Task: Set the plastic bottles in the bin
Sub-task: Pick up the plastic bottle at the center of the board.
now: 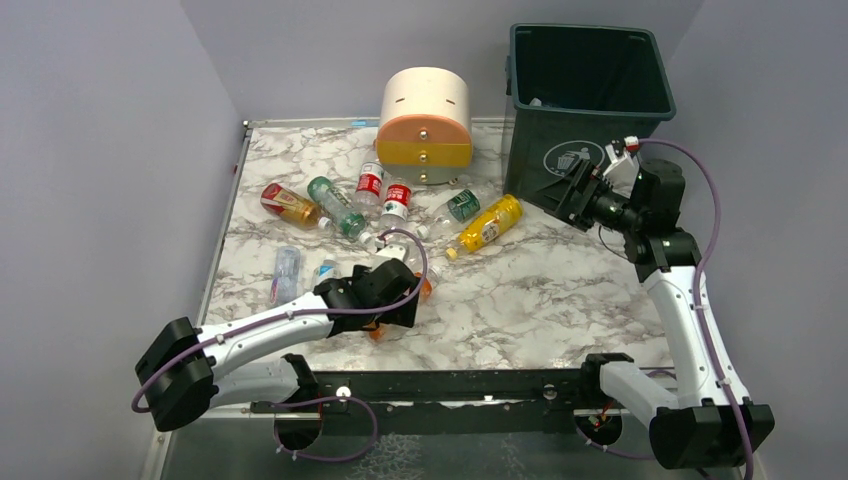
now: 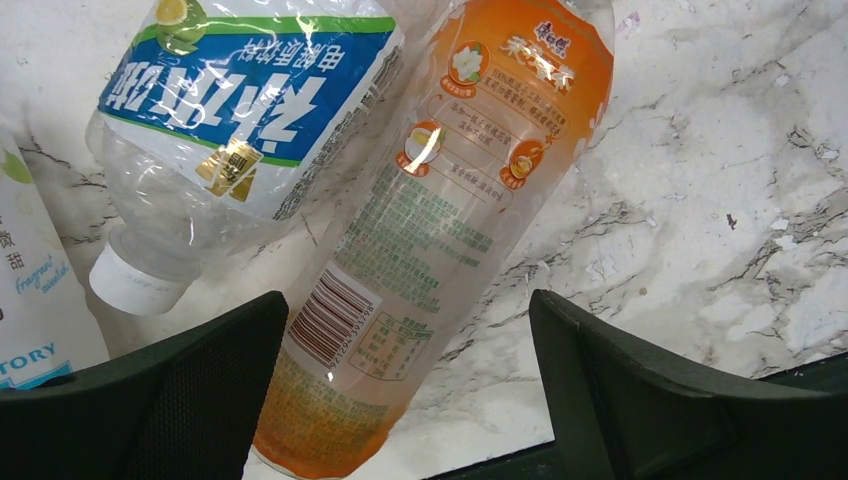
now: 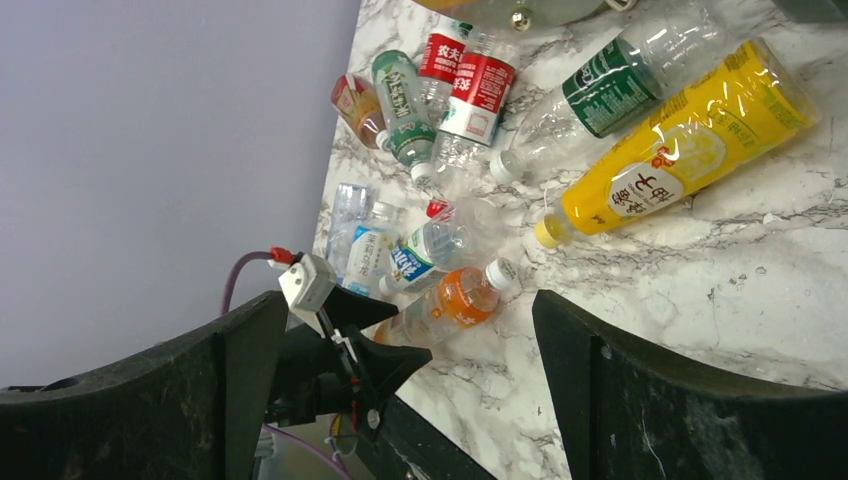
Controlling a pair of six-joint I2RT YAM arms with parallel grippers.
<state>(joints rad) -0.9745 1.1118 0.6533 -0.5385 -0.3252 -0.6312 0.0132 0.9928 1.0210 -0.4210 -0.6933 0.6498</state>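
- The left fingers (image 1: 398, 300) are spread wide and low over the tabletop (image 1: 540, 300), one on each side of the orange bottle (image 2: 440, 200). Neither finger presses on it.
- The orange bottle lies on its side near the front edge, slanting between the fingers in the left wrist view.
- A clear blue-labelled bottle (image 2: 240, 110) with a white cap lies touching the orange one along its side.
- The right fingers (image 1: 572, 195) are also spread wide with nothing between them. They are raised above the tabletop just in front of the bin (image 1: 590, 130).
- The yellow bottle (image 1: 487, 225) lies on its side near the middle, left of the bin's base.
- More bottles with red (image 1: 370, 183) and green (image 1: 335, 205) labels lie scattered on the left half of the tabletop.
- The dark green bin stands upright at the far right corner, with a cream-and-orange drawer unit (image 1: 425, 120) to its left.
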